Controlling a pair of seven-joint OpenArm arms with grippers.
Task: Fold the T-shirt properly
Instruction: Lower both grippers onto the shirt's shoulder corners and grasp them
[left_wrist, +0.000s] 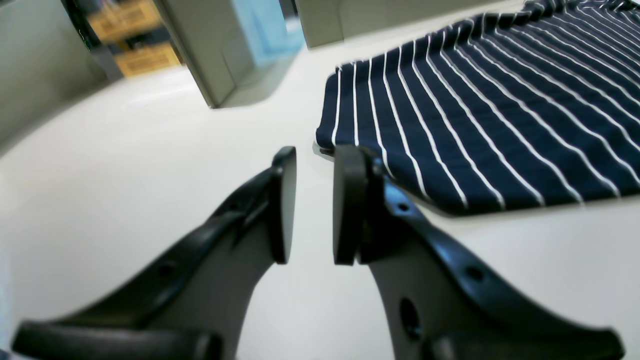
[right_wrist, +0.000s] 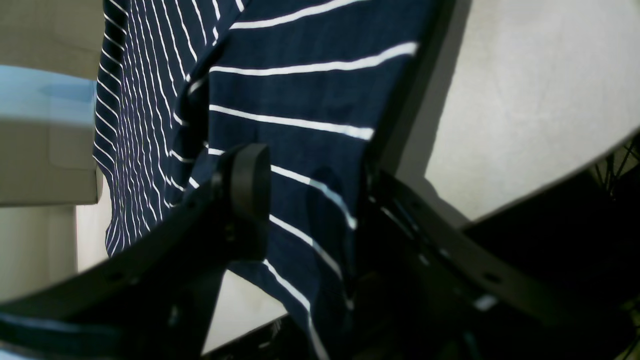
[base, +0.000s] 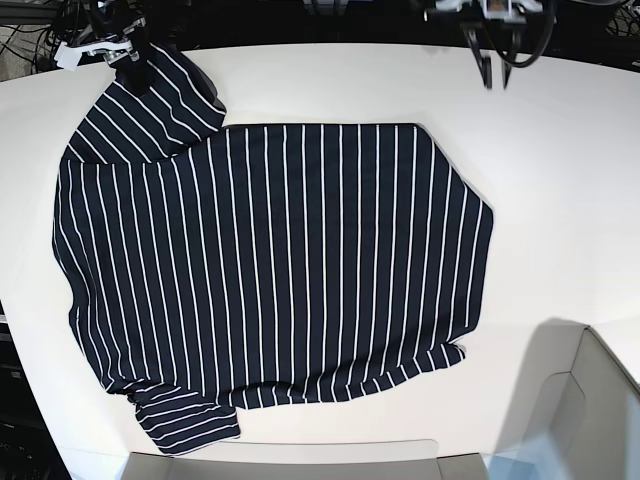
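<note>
T-shirt (base: 280, 270) lies spread on the white tabletop (base: 560, 180), one sleeve between the right end effector's parted fingers at the edge, while the left end effector (left_wrist: 310, 205), narrowly parted and empty, hovers over bare surface.

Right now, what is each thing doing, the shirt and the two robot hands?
T-shirt: spread on the table.
Left gripper: open, empty, beside the shirt's edge.
Right gripper: open around the shirt's cloth, not gripping it.
</note>
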